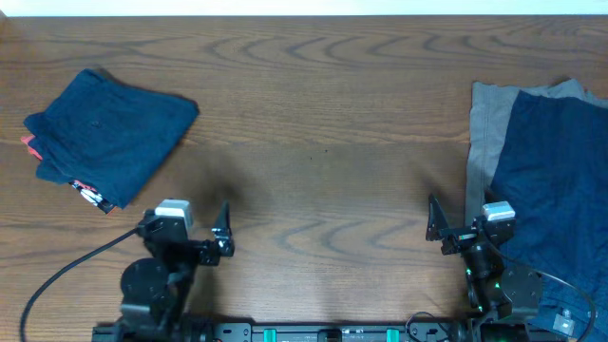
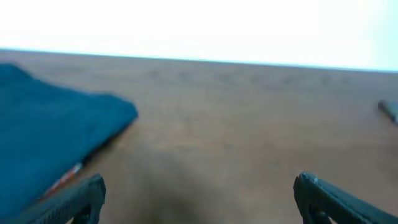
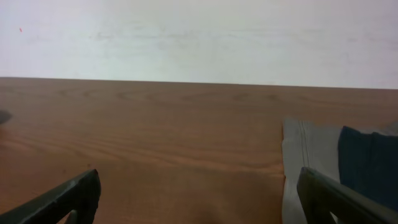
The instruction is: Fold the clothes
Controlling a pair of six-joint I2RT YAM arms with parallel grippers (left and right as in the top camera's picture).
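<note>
A navy bundle (image 1: pixel 109 133) is lying folded at about ten o'clock on the worktop (image 1: pixel 313 114), with a sliver of a red piece (image 1: pixel 28 144) peeking out at its nine o'clock edge. The unfolded work is sitting at three o'clock. There a navy piece (image 1: pixel 556 180) is lying spread over a grey piece (image 1: pixel 486 123), and both are running off the right edge of the overhead view.

The left jaws are hanging wide apart near eight o'clock and gripping nothing, with the bundle off toward their eleven o'clock. The right jaws are standing just as wide near four o'clock, also empty, with the grey piece's stitched hem at their one o'clock.

Both loose pieces are looking soft and limp, with nothing fragile about them. The navy one is reading as the thicker and heavier cloth, likely to hold a crease and not slip. The grey one is seeming thinner and more apt to drape and drag. Since the navy piece is lying on top, it is probably calling for the first lift. Pinching it at two corners or along a seam, one arm to each, should keep it from sagging in the middle.

A small tag (image 1: pixel 90 195) is sticking out at the bundle's six o'clock corner, showing white with red and black marks. It is too small to read, and no other writing is showing.
</note>
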